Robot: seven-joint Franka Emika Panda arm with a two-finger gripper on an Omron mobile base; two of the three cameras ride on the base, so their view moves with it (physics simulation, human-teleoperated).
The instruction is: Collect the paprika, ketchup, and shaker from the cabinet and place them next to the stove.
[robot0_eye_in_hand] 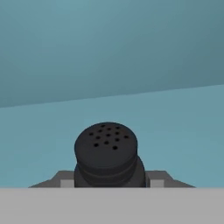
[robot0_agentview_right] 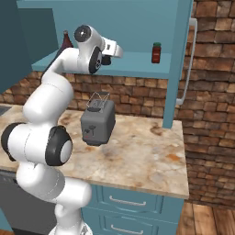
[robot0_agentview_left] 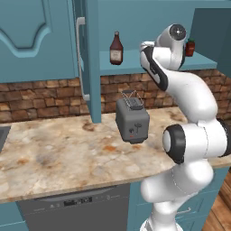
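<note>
The white arm reaches into the open teal-blue wall cabinet [robot0_agentview_left: 40,40], where the small black tapered shaker [robot0_eye_in_hand: 106,151] with a perforated top stands on the teal inner shelf [robot0_agentview_right: 137,62] between the two dark finger tips of the gripper [robot0_eye_in_hand: 107,180], whose jaws sit narrow against its sides. On that shelf the dark brown-red ketchup bottle [robot0_agentview_left: 116,48] stands to the left and the tiny squat red paprika jar [robot0_agentview_right: 156,53] to the right, well apart. Below, a grey toaster [robot0_agentview_left: 132,121] sits on the speckled stone counter [robot0_agentview_left: 54,153].

On the cabinet [robot0_agentview_left: 54,40] shelf the ketchup [robot0_agentview_left: 116,48] stands left, the paprika [robot0_agentview_right: 156,53] right, the shaker [robot0_eye_in_hand: 107,153] between the gripper's [robot0_eye_in_hand: 109,181] fingers (toaster [robot0_agentview_left: 132,119] on the counter [robot0_agentview_left: 58,153] below).
</note>
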